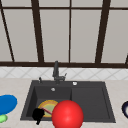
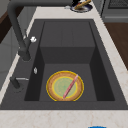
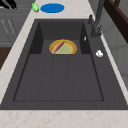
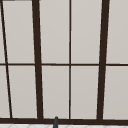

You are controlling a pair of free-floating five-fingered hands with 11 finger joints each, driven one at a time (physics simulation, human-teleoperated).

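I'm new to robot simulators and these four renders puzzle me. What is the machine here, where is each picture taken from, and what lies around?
The robot is just floating black hands in a simulated kitchen. In the front view one hand hovers at the sink's near left edge; whether its fingers are curled I cannot tell. Beside it is a large red ball, apparently close to the camera.

The two side views look along the sink from its left and right. In the basin lies a yellow plate with a pink stick across it. The faucet stands at the back. On the counter's left lie a blue plate and something green; at its right stands a dark bowl. The upper view faces the window.
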